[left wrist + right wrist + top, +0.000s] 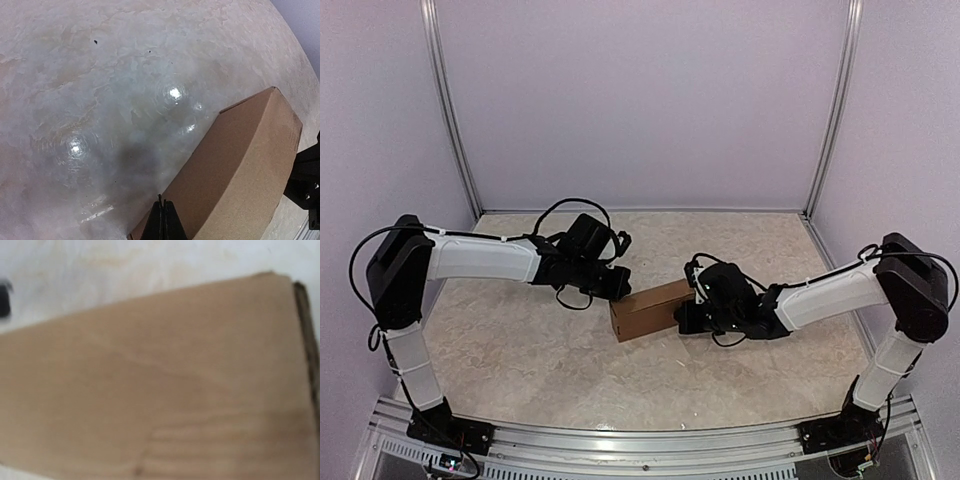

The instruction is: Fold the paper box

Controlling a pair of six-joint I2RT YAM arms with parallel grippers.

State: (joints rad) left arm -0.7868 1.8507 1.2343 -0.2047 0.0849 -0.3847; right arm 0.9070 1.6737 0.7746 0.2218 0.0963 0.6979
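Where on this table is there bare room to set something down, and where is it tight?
Bare table runs wide between the paper box and the near rail, and also between the box and the back wall. Crowded: the centre, where the left gripper and right gripper flank the box.

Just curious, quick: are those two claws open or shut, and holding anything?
Left gripper: shut, holding nothing, tips beside the paper box.
Right gripper: shut, at the box's other end; no grip visible.

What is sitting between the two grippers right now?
The paper box lies between the left gripper and the right gripper; the top view shows it.
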